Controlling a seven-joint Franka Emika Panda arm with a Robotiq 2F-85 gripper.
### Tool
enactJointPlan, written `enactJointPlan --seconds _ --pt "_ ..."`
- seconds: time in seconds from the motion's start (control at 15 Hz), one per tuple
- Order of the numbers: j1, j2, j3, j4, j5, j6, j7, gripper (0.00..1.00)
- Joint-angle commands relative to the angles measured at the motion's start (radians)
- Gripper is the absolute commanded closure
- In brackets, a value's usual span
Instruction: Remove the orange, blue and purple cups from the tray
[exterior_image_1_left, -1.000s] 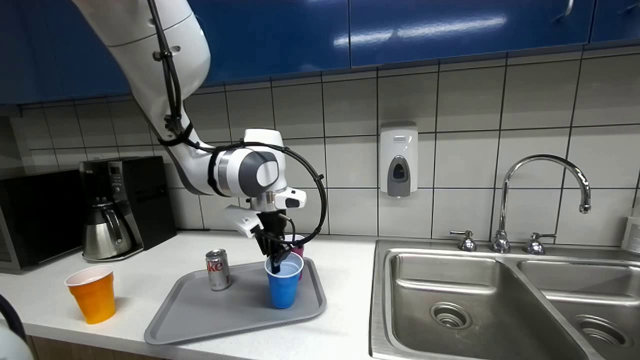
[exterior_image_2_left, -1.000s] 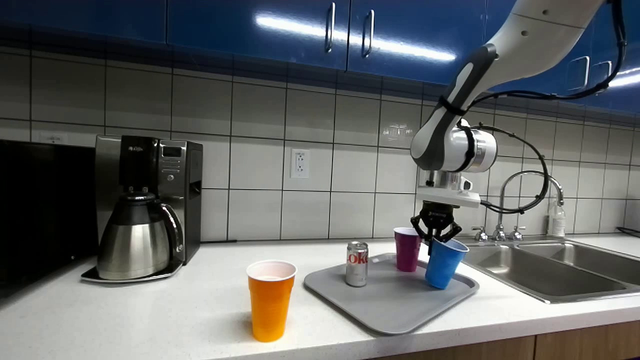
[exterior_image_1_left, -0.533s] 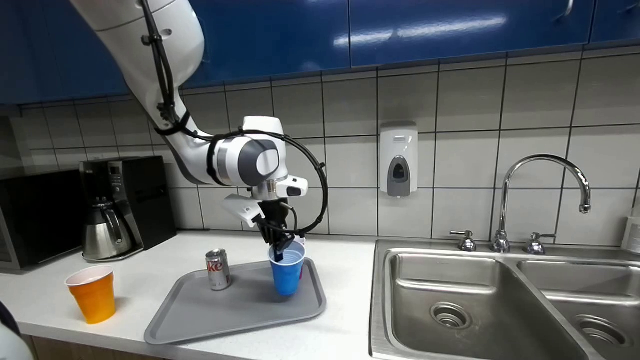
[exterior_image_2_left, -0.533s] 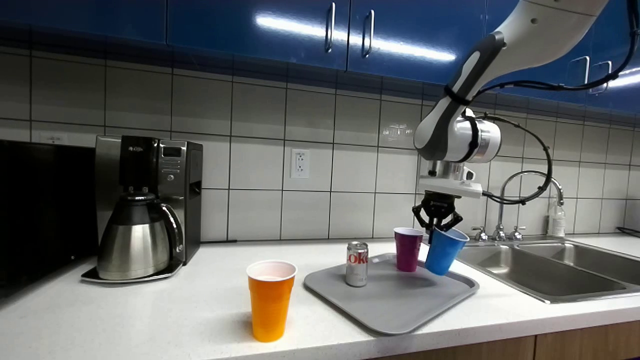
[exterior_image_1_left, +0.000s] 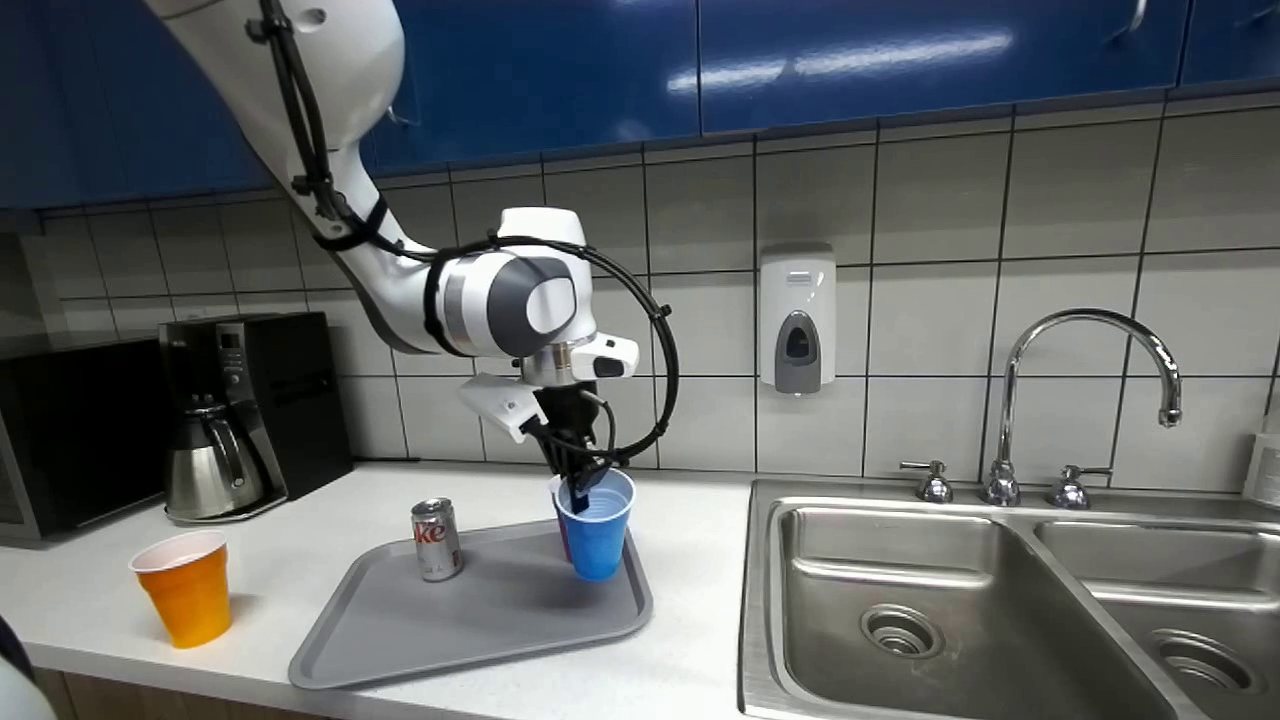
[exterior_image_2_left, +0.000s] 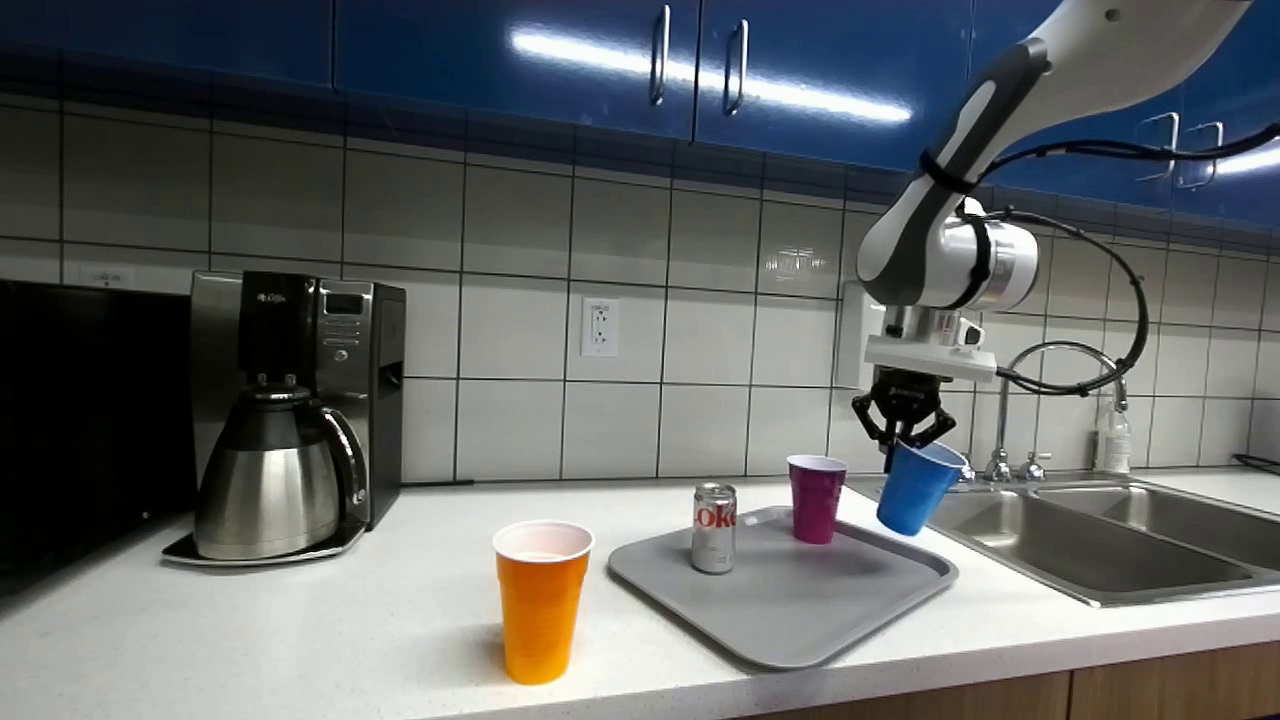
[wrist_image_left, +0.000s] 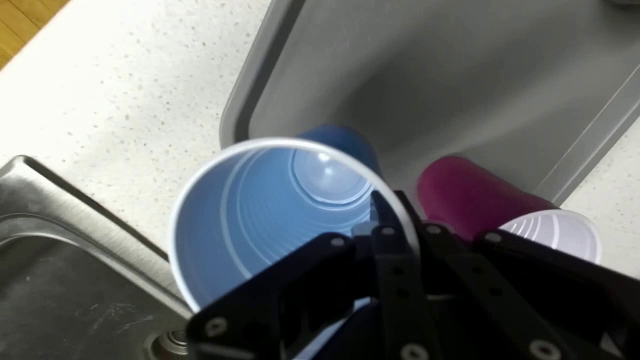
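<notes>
Jerking toward the countertop's front edge (exterior_image_2_left: 1000, 657) could slip the tilted blue plastic cup (exterior_image_2_left: 915, 490) from jaws clamped on one wall.

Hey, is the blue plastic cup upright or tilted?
Tilted: in an exterior view, the blue plastic cup hangs aslant from the black two-finger gripper, while the purple plastic cup stands straight.

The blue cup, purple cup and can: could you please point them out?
Blue cup (exterior_image_2_left: 916, 492), in an exterior view: on its outer side.
Purple cup (wrist_image_left: 485, 196), wrist view: on its outer side.
Can (exterior_image_1_left: 437, 541), in an exterior view: on its side.
</notes>
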Motion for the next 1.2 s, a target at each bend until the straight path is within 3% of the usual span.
enactJointPlan --seconds 0.0,1.13 --pt "-0.031 -0.047 -0.012 -0.040 -0.037 -0.006 0.017 0.99" --pt "-0.110 -0.025 -0.084 -0.078 -0.163 0.008 0.040 0.99"
